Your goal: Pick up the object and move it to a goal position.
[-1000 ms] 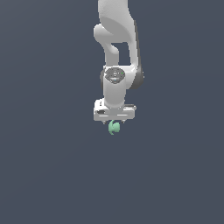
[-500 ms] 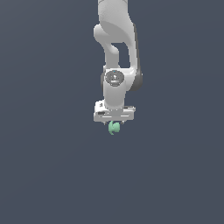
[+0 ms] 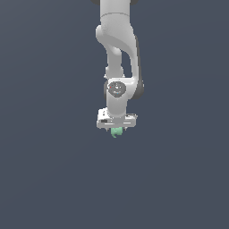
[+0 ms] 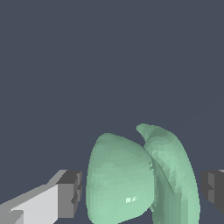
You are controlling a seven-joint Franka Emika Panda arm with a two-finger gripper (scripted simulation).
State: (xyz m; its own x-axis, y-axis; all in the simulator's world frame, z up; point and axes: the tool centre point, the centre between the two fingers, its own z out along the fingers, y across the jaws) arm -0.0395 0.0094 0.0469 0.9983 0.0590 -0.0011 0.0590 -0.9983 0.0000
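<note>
The white Panda arm (image 3: 117,53) is hanging straight down from the top of the exterior view, against a flat slate-grey backdrop, with its gripper (image 3: 116,129) pointing downward at roughly the middle of the picture. The object (image 3: 116,132) — a small mint-green lump — is peeking out just beneath the gripper's white body, between its fingers. In the wrist view the object (image 4: 140,177) is filling the space between the two dark finger pads (image 4: 70,193), showing a rounded lobe and a curved flange beside it with a crease running between them. A narrow gap is showing between each pad and the green surface — so I cannot tell whether the fingers are actually clamping the piece or merely standing around it. Plain slate-grey ground is showing beneath the object in both views.
</note>
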